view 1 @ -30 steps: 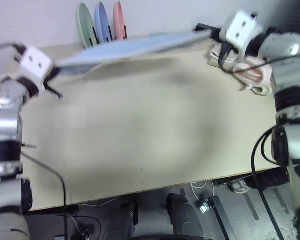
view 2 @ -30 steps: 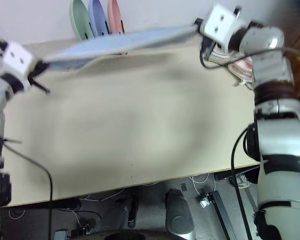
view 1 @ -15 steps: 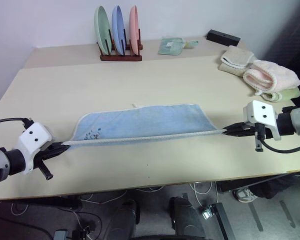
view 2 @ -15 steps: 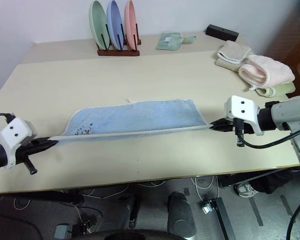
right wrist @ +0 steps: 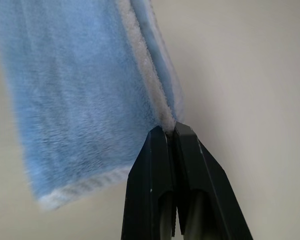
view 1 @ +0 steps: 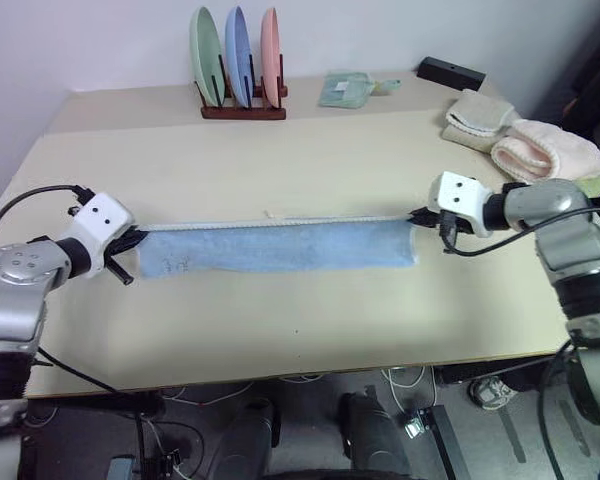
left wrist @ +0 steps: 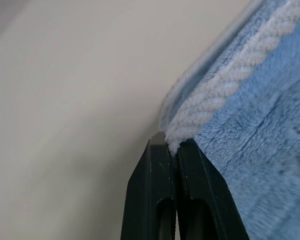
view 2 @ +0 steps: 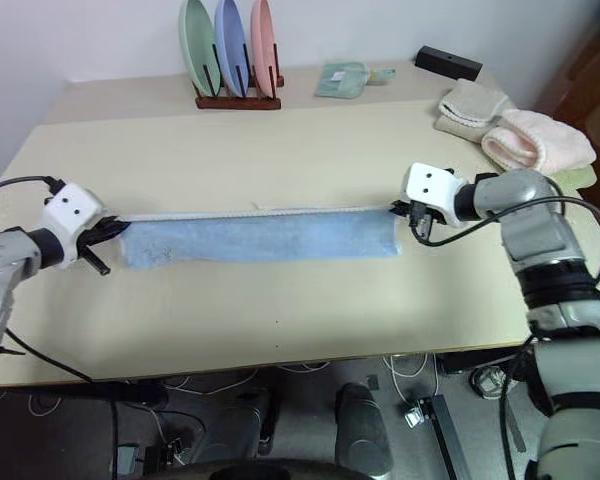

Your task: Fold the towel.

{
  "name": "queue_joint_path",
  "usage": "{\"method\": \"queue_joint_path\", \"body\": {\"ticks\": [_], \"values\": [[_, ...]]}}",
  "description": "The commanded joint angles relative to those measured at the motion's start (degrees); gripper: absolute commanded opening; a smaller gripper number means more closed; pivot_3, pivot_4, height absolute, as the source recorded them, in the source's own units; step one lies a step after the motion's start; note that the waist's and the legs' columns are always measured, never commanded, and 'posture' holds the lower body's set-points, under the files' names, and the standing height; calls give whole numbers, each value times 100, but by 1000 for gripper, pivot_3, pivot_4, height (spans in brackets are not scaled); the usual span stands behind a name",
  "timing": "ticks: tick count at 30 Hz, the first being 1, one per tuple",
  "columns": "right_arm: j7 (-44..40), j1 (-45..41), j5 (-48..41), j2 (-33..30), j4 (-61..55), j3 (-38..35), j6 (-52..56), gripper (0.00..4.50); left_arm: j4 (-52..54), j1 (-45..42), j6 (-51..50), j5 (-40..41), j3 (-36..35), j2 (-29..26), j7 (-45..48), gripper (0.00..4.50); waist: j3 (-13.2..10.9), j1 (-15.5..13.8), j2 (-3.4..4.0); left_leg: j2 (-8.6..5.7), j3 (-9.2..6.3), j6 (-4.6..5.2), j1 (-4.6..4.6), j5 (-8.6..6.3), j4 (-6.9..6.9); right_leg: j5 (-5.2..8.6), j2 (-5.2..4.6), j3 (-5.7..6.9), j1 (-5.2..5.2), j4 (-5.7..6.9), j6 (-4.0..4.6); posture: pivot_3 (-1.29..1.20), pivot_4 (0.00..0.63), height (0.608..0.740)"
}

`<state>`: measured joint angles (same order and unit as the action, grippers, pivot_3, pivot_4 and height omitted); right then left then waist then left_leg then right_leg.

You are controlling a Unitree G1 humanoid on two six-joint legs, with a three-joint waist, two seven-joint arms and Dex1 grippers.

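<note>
The light blue terry towel with whitish stitched edging point(view 1: 280, 246) is laid as a long, narrow, doubled strip across the middle of the pale beige tabletop point(view 1: 280, 330), the corded edge running along its far side and the fold along its near side, which suggests the first lengthwise fold is nearly set down. Each end of that far edge is pinched: the left gripper point(view 1: 138, 238) is clamped tight on the corner at the robot's left, and the right gripper point(view 1: 417, 215) is closed on the corner at its right, so that the strip is kept taut and straight between them, probably so the layers settle flat without creasing. From the head views the whole span is seen, along with a wooden rack of green, blue and pink plates point(view 1: 238, 72), a pink rolled towel point(view 1: 542, 150) and a beige folded towel point(view 1: 477, 112) side by side at the back. In the wrist views the grip itself is shown: the black fingers point(left wrist: 160, 200) meet on the twisted white cord, and two stacked layers are visible at the right-hand corner.
</note>
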<state>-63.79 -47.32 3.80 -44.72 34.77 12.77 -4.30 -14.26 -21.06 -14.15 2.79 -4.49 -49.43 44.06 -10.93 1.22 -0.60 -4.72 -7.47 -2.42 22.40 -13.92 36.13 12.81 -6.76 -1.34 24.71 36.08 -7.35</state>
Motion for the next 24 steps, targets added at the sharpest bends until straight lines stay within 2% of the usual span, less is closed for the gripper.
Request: {"method": "queue_joint_path", "body": {"ticks": [1,7,10,14,19,22,24], "values": [[224,-306,185,131,551,-46,-435,23,-369,-215,321,-194,50,13,-160,0,0,4,0,0,0,0,0,0,0,0,0,0,0,0,0,0,150,740],[610,-532,308,384,1151,-131,-693,23,-474,-257,317,-14,-34,159,-127,0,0,9,0,0,-2,0,-1,0,1,0,1,0,0,4,0,0,150,740],[751,-575,264,388,1163,-222,-650,925,-394,-218,169,86,-214,176,-250,953,0,8,0,-1,-3,0,0,0,3,-1,1,-1,-1,4,-1,0,150,740],[1073,-498,334,171,906,-332,-650,2749,-270,-94,119,111,-515,208,-692,2742,0,7,0,-1,-4,0,-1,0,3,-1,1,-1,-1,5,-1,0,150,740],[1319,-24,102,-197,34,-783,-314,2749,179,307,-136,487,-1284,358,-1123,2742,0,-1,0,0,-5,0,0,0,0,-1,1,-2,3,4,-1,0,150,740],[1122,706,-716,-294,-1218,-1463,910,2749,702,688,-228,711,-1803,449,-1363,2742,2,-14,-4,5,-8,1,0,0,1,-1,2,-1,-1,3,-1,0,150,740],[1072,1311,-1380,-245,-2226,-1910,1976,3313,1113,842,-345,876,-2066,545,-1502,2797,2,-22,-4,17,-11,1,0,-1,2,-1,2,-1,-5,2,-1,0,150,740]]}}
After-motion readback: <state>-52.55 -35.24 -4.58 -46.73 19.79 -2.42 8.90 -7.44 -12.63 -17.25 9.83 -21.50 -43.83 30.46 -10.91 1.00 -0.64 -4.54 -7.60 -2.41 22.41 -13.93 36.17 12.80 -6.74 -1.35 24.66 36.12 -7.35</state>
